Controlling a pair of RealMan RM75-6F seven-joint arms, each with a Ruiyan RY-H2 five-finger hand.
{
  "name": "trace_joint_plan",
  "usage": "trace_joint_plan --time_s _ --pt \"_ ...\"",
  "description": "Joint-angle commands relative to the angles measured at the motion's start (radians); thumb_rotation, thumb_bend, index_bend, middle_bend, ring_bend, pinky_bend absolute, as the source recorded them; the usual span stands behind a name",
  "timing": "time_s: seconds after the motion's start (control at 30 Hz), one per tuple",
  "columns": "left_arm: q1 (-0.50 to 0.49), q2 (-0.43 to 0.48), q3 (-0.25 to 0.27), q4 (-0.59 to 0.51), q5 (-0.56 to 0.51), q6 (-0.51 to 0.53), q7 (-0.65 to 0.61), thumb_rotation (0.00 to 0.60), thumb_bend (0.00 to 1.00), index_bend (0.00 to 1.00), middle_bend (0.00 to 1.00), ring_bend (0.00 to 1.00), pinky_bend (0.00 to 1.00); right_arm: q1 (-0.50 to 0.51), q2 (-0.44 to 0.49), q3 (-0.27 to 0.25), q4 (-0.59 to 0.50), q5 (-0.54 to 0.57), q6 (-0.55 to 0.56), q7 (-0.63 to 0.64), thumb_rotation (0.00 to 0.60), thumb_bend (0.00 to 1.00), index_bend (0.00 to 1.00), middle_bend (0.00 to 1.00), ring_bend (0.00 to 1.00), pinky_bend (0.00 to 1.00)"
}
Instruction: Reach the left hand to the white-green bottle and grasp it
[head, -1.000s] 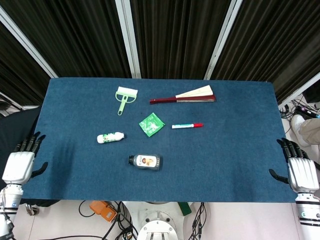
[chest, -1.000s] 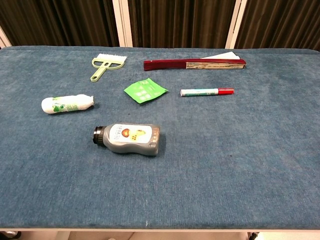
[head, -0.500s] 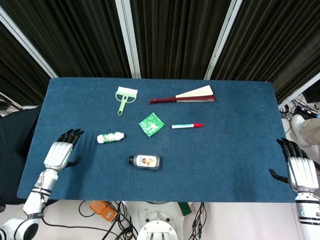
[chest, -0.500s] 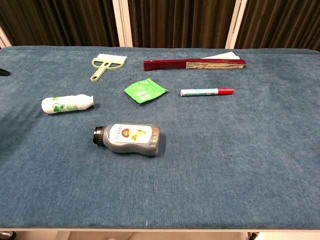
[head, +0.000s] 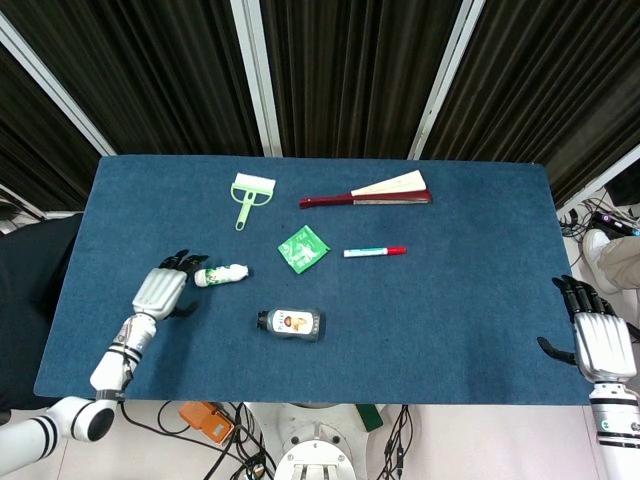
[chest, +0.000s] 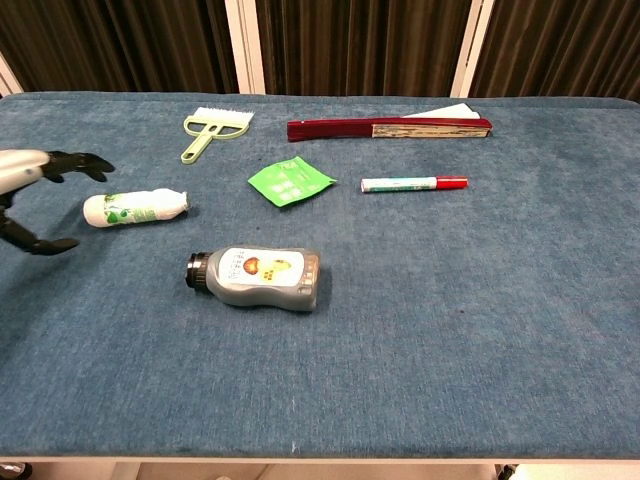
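Because the left hand (head: 160, 291) is spread wide and empty just beside the white-green bottle (head: 221, 275), the lying bottle could be nudged and rolled away.

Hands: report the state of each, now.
Left hand: open, fingers spread beside the white-green bottle, holding nothing.
Right hand: open, holding nothing, at the table edge.

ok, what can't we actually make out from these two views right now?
- Left hand: chest view's left edge cuts off the palm; only the fingers and part of it show.
- Contact with the white-green bottle: head view too small to tell touching from just short.
- Right hand: absent from chest view.
- Grey bottle label text: too small.
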Motion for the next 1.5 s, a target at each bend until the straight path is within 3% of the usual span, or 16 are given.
trace_joint_plan --time_s 0.03,0.33,0.87,1.0,1.13,1.33,1.5 --pt "-0.020 -0.016 -0.008 0.017 -0.015 -0.015 0.018 0.600 0.28 0.13 0.17 0.03 0.14 0.001 0.001 0.001 0.001 0.001 -0.002 0.001 0.600 0.28 0.19 0.17 0.17 0.29" --pt "-0.060 -0.058 -0.020 0.049 -0.034 -0.018 0.038 0.600 0.28 0.26 0.28 0.07 0.14 0.006 0.000 0.000 0.002 0.006 -0.010 -0.004 0.600 0.28 0.19 0.17 0.17 0.29" --pt "-0.114 -0.130 -0.018 0.114 -0.039 -0.038 0.006 0.600 0.30 0.31 0.40 0.12 0.14 0.009 0.003 0.000 -0.002 0.016 -0.018 -0.011 0.600 0.28 0.20 0.17 0.17 0.29" --pt "-0.121 -0.142 -0.024 0.139 -0.043 -0.032 -0.006 0.600 0.33 0.41 0.50 0.18 0.14 0.009 0.003 0.001 -0.001 0.017 -0.017 -0.008 0.600 0.28 0.20 0.17 0.17 0.29" --pt "-0.121 -0.137 -0.027 0.146 -0.047 -0.018 0.005 0.600 0.43 0.51 0.60 0.26 0.15 0.010 0.003 0.001 0.000 0.017 -0.018 -0.004 0.600 0.28 0.20 0.17 0.17 0.29" --pt "-0.119 -0.087 -0.035 0.090 -0.056 0.003 0.030 0.600 0.48 0.56 0.61 0.27 0.15 0.009 0.002 0.000 -0.001 0.016 -0.015 -0.003 0.600 0.28 0.20 0.17 0.17 0.29" --pt "-0.133 0.010 -0.057 -0.055 -0.034 0.035 0.075 0.600 0.48 0.56 0.61 0.27 0.15 0.009 0.003 0.000 -0.002 0.018 -0.016 -0.005 0.600 0.28 0.20 0.17 0.17 0.29"
